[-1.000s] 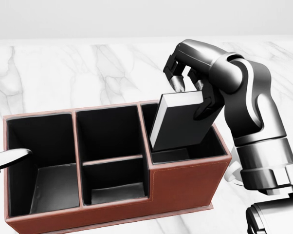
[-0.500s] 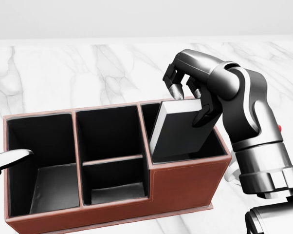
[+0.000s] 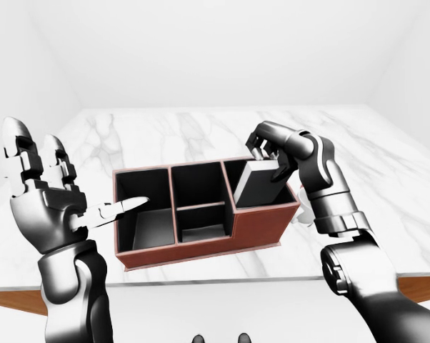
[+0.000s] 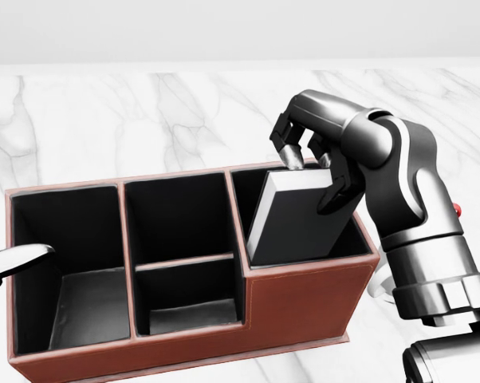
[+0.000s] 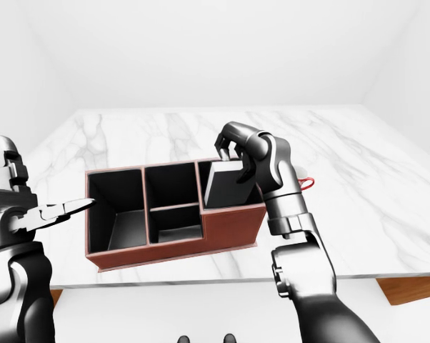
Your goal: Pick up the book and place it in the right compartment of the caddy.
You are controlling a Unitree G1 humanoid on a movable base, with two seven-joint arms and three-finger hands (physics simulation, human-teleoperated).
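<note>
Lower now, the book [image 4: 294, 215] sits deeper in the caddy [image 4: 304, 307] — right robot hand [image 4: 313, 155] clamped on its top edge.

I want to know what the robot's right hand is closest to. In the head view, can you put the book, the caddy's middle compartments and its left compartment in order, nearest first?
From the right hand, in the head view:
1. Book: held in the fingers, at the caddy's right compartment.
2. Middle compartments: just left of the book.
3. Left compartment: at the view's far left.
</note>
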